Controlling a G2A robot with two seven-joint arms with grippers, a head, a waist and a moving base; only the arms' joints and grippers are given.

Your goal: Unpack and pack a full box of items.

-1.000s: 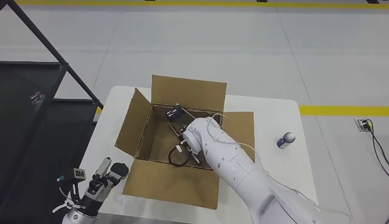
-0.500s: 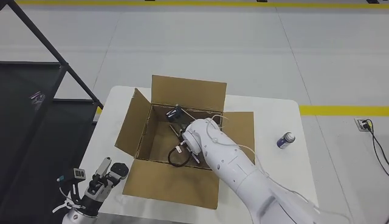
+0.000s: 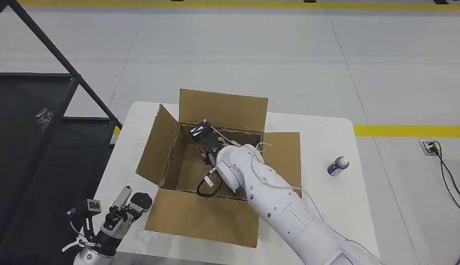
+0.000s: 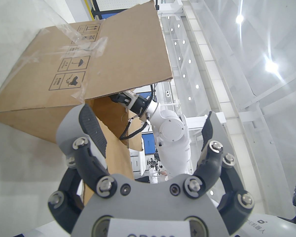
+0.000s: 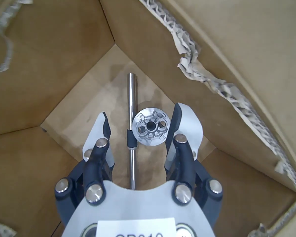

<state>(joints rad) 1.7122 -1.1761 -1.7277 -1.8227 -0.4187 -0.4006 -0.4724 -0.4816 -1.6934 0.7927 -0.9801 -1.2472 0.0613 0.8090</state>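
An open cardboard box [image 3: 223, 108] stands on the white table [image 3: 323, 132]. My right arm [image 3: 248, 175] leans into it, and my right gripper [image 5: 141, 110] hangs open over the middle of the box floor. A round silver metal disc [image 5: 151, 127] with a centre hole lies between its fingers, close to one pad. A thin steel rod [image 5: 132, 94] lies beside the disc, also between the fingers. My left gripper [image 4: 148, 112] is open and holds nothing; it sits at the table's front left [image 3: 133, 202], just outside the box's front flap [image 4: 128, 45].
A small spray can [image 3: 338, 166] stands on the table to the right of the box. The box's four flaps are spread outward. Torn corrugated edges [image 5: 199, 75] line the inner walls near my right gripper. A black frame [image 3: 86, 93] borders the table's left.
My right wrist has shifted a little toward the back-left corner of the box. The left arm has stayed still.
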